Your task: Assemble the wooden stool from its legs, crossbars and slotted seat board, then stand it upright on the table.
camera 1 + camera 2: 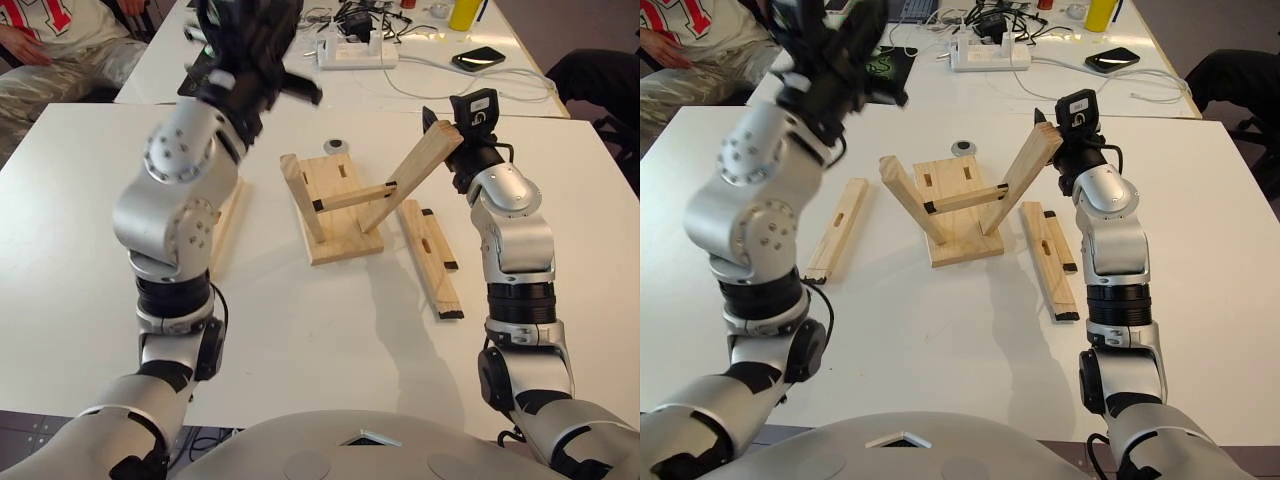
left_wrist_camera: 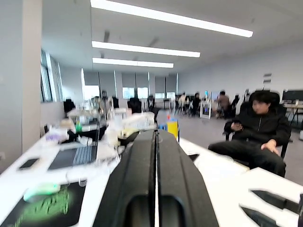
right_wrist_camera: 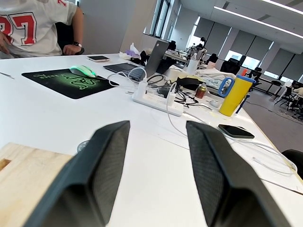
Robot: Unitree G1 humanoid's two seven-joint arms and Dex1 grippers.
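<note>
From the head, the pale oblong slotted wooden seat board [image 1: 340, 238] lay flat on the white tabletop [image 1: 300, 340]. On it stood a tilted pale wooden leg [image 1: 405, 180], joined by a short wooden crossbar [image 1: 355, 196] to another. The right hand [image 1: 445, 128] was at that leg's top end, and the left hand [image 1: 250, 50] hung high above the tabletop.

From the left wrist, the left hand's fingers [image 2: 137, 179] were pressed together on nothing.

From the right wrist, the right hand's fingers [image 3: 104, 161] stood apart with nothing between them, the seat board's corner in view beside one.

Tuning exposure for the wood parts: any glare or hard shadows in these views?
Left eye view: even overhead light, no glare on the seat board or the raised leg; shadows on the table are faint and soft-edged. Left wrist view: bright ceiling light strips behind the dark left gripper.
</note>
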